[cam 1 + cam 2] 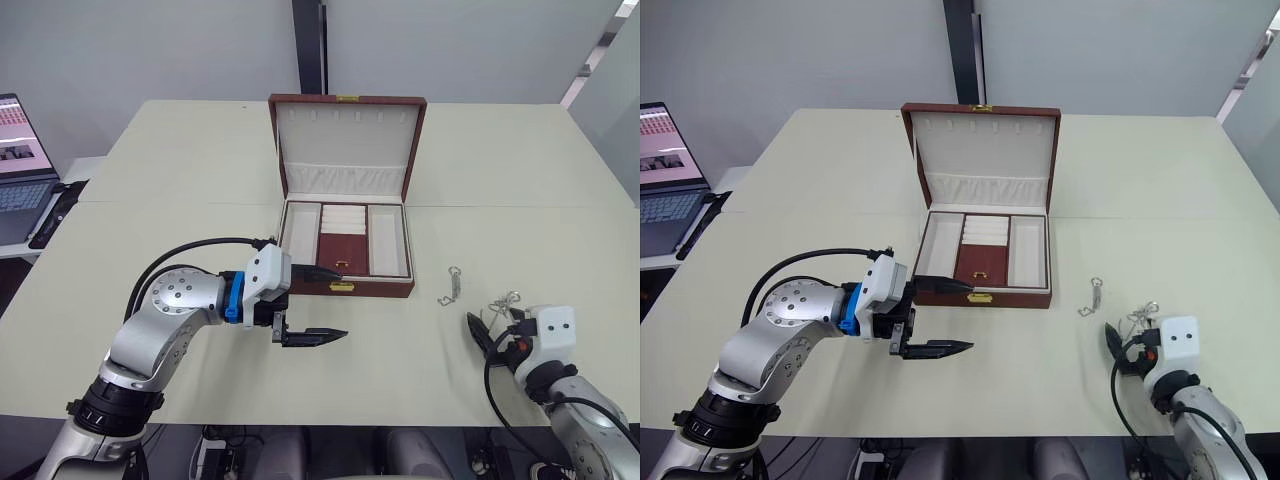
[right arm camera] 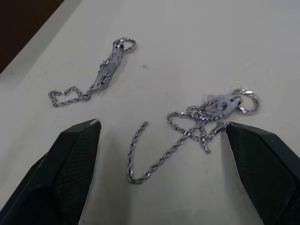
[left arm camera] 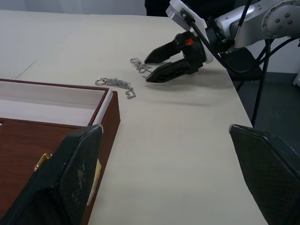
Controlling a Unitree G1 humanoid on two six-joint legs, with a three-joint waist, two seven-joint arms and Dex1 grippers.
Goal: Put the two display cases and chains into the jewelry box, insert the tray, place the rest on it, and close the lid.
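Silver on pale cream: two chains lie loose on the table (image 1: 180,180), both at about 4 o'clock from the jewelry box (image 1: 347,255). The nearer chain (image 2: 187,129) is bunched in a tangle with its ring clasp at one end, directly ahead of the right pincer (image 1: 484,331), whose fingers stand spread and empty just short of it. The farther chain (image 2: 93,79) lies stretched out, a little apart from the first, between it and the box's right wall.

Handling, as judged: both chains light, limp, fine-linked and likely slippery; they will sag and slide from a loose pinch. Best hold probably the flat tag next to the ring clasp, or the thick of the tangle, pressing down to the table surface.

Left pincer (image 1: 310,305) hovers at the box's front left corner, about 7 o'clock from it, fingers wide apart, holding nothing.

The box sits mid-table with the tray (image 1: 345,240) already seated inside, brown panel and gold pull in the middle section. The lid (image 1: 346,145) stands upright at 12 o'clock. A laptop (image 1: 20,170) sits far off at 9 o'clock.
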